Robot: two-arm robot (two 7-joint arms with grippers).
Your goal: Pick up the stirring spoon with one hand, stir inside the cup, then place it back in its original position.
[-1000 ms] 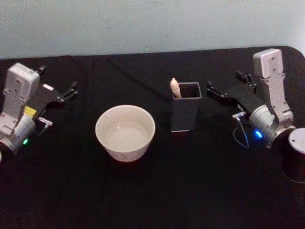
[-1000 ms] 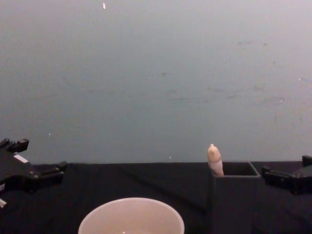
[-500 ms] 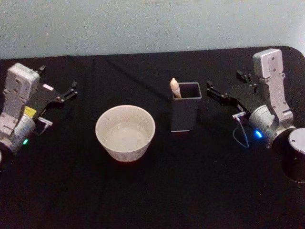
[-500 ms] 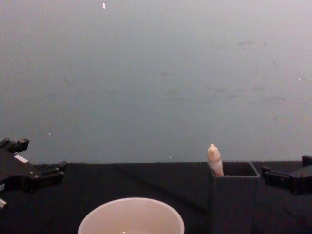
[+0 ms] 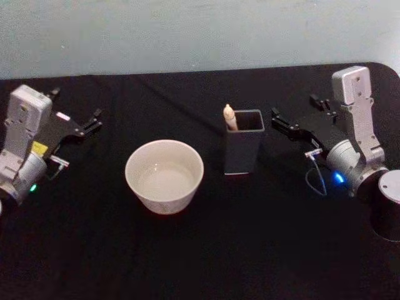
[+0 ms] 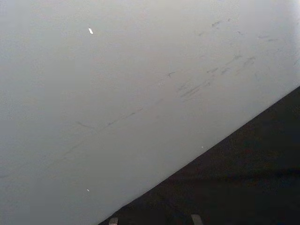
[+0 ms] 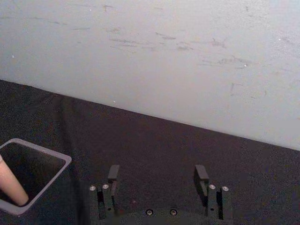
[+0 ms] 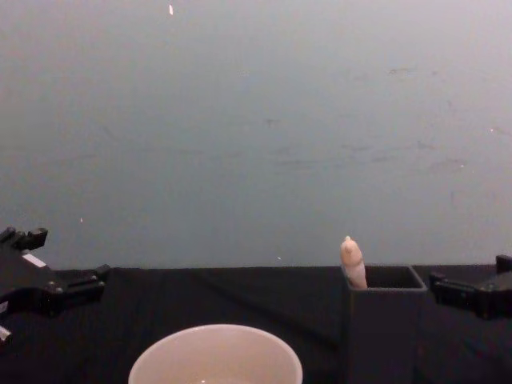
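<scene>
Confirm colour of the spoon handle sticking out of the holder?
Pale beige, on the stirring spoon in the dark grey holder; the head view shows it best.

so it's a table (image 5: 206,250) with a black cloth over it, running back to a pale wall. sitting on it: a cream-white cup (image 5: 164,175) near the middle and, just to its right, a dark grey square holder (image 5: 242,149) standing upright, the two close but not touching

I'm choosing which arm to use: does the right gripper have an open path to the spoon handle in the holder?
Probably yes: the right gripper, open, sits beside the holder with bare cloth between, and the spoon handle protrudes above the rim.
</scene>
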